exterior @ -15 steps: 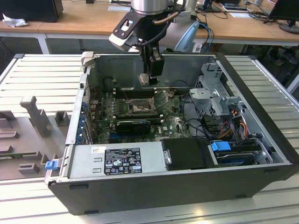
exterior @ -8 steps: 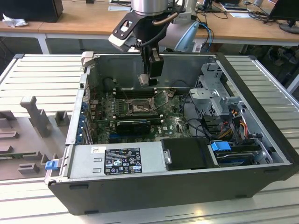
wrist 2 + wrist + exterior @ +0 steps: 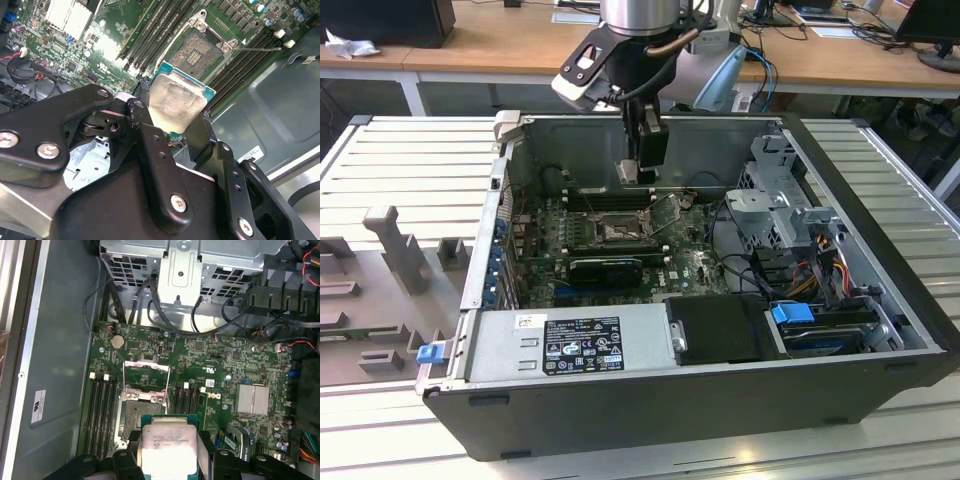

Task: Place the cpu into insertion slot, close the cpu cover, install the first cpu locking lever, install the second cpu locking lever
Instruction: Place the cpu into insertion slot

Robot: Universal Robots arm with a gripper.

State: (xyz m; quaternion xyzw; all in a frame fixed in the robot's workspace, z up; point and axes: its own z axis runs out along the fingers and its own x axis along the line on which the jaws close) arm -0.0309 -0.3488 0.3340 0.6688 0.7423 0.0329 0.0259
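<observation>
My gripper (image 3: pixel 640 168) hangs inside the open computer case, shut on the cpu (image 3: pixel 628 172), a small silvery square chip held by its two opposite edges. It sits above the board and a little behind the insertion slot (image 3: pixel 617 230). In the second wrist view the cpu (image 3: pixel 177 100) is clamped between black fingers (image 3: pixel 141 112), with the uncovered insertion slot (image 3: pixel 196 52) beyond it. In the first wrist view the cpu (image 3: pixel 167 442) overlaps the near edge of the insertion slot (image 3: pixel 136 415). The cpu cover (image 3: pixel 146 372) stands flipped up at the slot's far side.
The case wall (image 3: pixel 650 135) rises close behind the gripper. Long black memory slots (image 3: pixel 99 410) flank the socket. A black expansion card (image 3: pixel 605 268), power supply (image 3: pixel 580 345), drive cage (image 3: pixel 775 210) and loose cables (image 3: pixel 815 265) fill the rest of the case. A thin lever rod (image 3: pixel 260 48) sticks out beside the socket.
</observation>
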